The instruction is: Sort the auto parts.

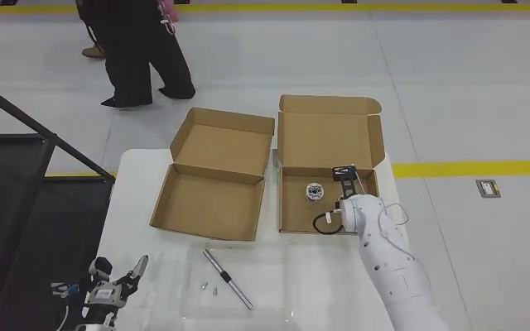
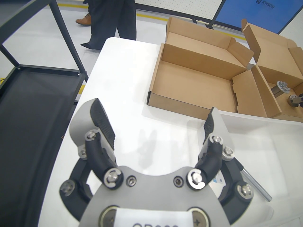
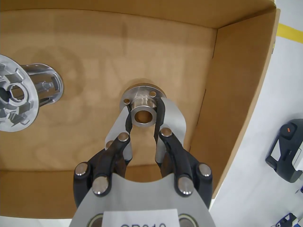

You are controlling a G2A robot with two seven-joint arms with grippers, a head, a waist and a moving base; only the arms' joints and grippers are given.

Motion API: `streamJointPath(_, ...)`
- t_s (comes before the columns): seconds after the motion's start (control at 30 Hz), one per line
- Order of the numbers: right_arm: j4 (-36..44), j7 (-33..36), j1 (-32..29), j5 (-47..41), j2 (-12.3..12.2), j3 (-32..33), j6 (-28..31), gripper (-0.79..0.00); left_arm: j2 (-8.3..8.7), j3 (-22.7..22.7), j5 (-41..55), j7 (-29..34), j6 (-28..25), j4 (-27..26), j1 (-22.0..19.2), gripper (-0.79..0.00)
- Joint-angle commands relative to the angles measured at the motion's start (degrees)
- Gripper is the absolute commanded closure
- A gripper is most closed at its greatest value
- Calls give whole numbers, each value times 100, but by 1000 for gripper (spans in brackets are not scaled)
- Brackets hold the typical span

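Observation:
My right gripper (image 3: 143, 111) is inside the right cardboard box (image 3: 132, 38), shut on the neck of a small flanged metal bushing (image 3: 142, 116) that sits upright at the box floor. A larger slotted metal hub (image 3: 26, 100) stands beside it in the same box (image 1: 294, 217); from above the hub (image 1: 315, 192) lies just left of the right gripper (image 1: 342, 178). My left gripper (image 2: 153, 113) hangs open and holds nothing over the table's front left corner (image 1: 116, 285). A metal rod (image 1: 228, 279) and small screws (image 1: 209, 288) lie on the table.
The left cardboard box (image 1: 207, 203) stands open and holds nothing. The rod and screws rest in a clear tray (image 1: 273, 285). A black rack (image 1: 41, 207) borders the table's left side.

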State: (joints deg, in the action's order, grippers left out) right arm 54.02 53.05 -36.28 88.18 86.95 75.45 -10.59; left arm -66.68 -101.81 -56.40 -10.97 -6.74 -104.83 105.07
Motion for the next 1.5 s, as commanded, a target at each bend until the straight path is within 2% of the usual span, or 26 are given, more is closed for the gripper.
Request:
streamJointPath(0.0,-40,-9,23,-20,4,-5,-13,-388,0,0,0,0,0,0,0,-785)
streamJointPath(0.1,-62,-69,48,-88,8,9,-5,-773,0,0,0,0,0,0,0,-785)
streamJointPath(0.13,-52,-91,53,-129,4,33,27,-785,0,0,0,0,0,0,0,-785)
streamJointPath(0.23,67,-140,17,-146,-13,90,4,-785,0,0,0,0,0,0,0,-785)
streamJointPath(0.4,760,-283,-314,-277,-66,253,202,-785,0,0,0,0,0,0,0,-785)
streamJointPath(0.5,1449,-583,-696,-527,-106,399,496,-785,0,0,0,0,0,0,0,-785)
streamJointPath(0.6,2325,-1103,-1259,-907,-135,548,757,-785,8,5,-241,-160,-293,-66,38,-785)
streamJointPath(0.73,3323,-2055,-2101,-1688,-157,666,1437,-785,27,-90,-709,-412,-584,-251,135,-785)
streamJointPath(0.9,3945,-3304,-2919,-2466,-214,764,2788,-785,84,-303,-1786,-690,-968,-668,267,-785)
streamJointPath(1.0,4233,-3748,-3252,-2656,-266,785,3617,-785,115,-425,-2523,-756,-1033,-980,352,-785)
streamJointPath(1.1,4495,-3910,-3427,-2614,-320,780,4195,-785,132,-463,-3110,-708,-995,-1295,428,-785)
streamJointPath(1.2,4720,-3820,-3500,-2452,-383,787,4676,-785,121,-399,-3462,-539,-717,-1529,447,-785)
streamJointPath(1.47,4720,-3820,-3500,-2452,-383,787,4676,-785,121,-399,-3462,-539,-717,-1529,447,-785)
